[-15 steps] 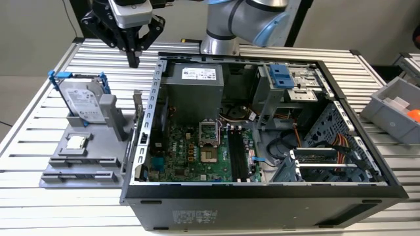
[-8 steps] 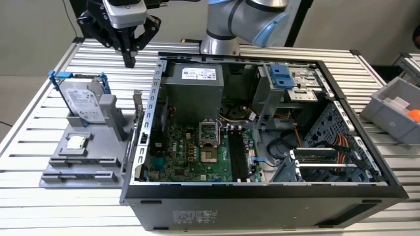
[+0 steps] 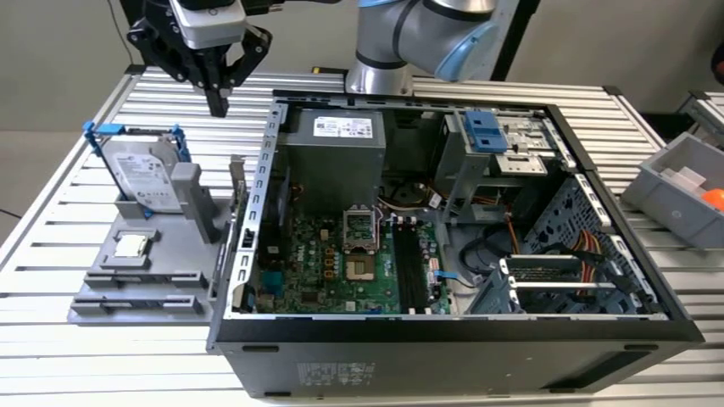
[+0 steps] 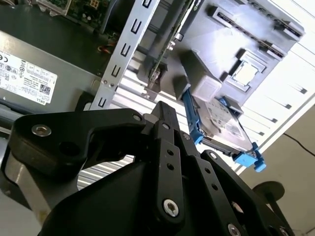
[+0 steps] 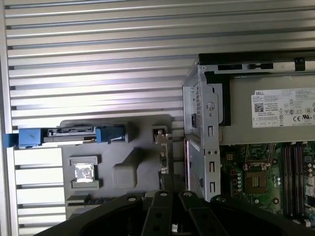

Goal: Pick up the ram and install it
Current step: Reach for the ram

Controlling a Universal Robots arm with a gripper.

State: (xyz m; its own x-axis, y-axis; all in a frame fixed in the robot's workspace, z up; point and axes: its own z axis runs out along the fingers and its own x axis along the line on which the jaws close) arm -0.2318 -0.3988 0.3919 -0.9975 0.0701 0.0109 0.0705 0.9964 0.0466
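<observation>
Upper left of the exterior view: the gripper (image 3: pixel 216 106), fingers together and empty, hangs away from the ram (image 3: pixel 237 191) (in a long slot at the grey holder's near end). Centre your fingers squarely on its top edge.

An open PC case (image 3: pixel 453 335) is laid on a slatted desk (image 3: pixel 80 365), motherboard (image 3: pixel 328 271) & PSU (image 3: pixel 334 148) exposed inside. At the exterior view's left a grey holder (image 3: pixel 136 295) is set beside it, w/ a blue-bracketed HDD (image 3: pixel 145 174) stood upright at the far end & a square CPU (image 3: pixel 132 246) laid nearer. A grey bin (image 3: pixel 676 193) is placed at the exterior view's right.
</observation>
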